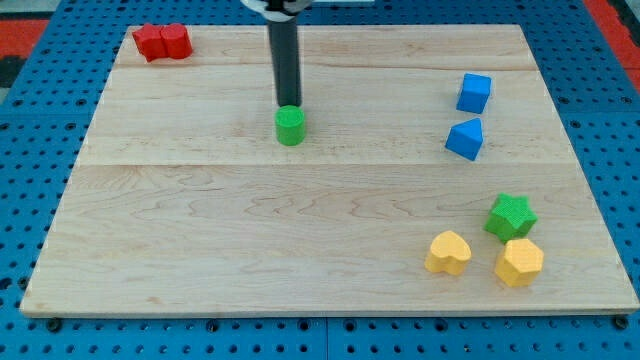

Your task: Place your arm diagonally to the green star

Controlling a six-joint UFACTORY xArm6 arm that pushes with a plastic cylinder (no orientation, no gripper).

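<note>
The green star (511, 216) lies at the lower right of the wooden board (250, 230), just above a yellow hexagon block (519, 262) and to the upper right of a yellow heart block (448, 253). My dark rod comes down from the view's top, and my tip (289, 105) rests right behind a green cylinder (290, 126) in the upper middle. The tip is far to the upper left of the green star.
A blue cube (474, 93) and a blue triangular block (465, 139) stand at the right. Two red blocks (162, 42) sit together at the board's top left corner. A blue pegboard surrounds the board.
</note>
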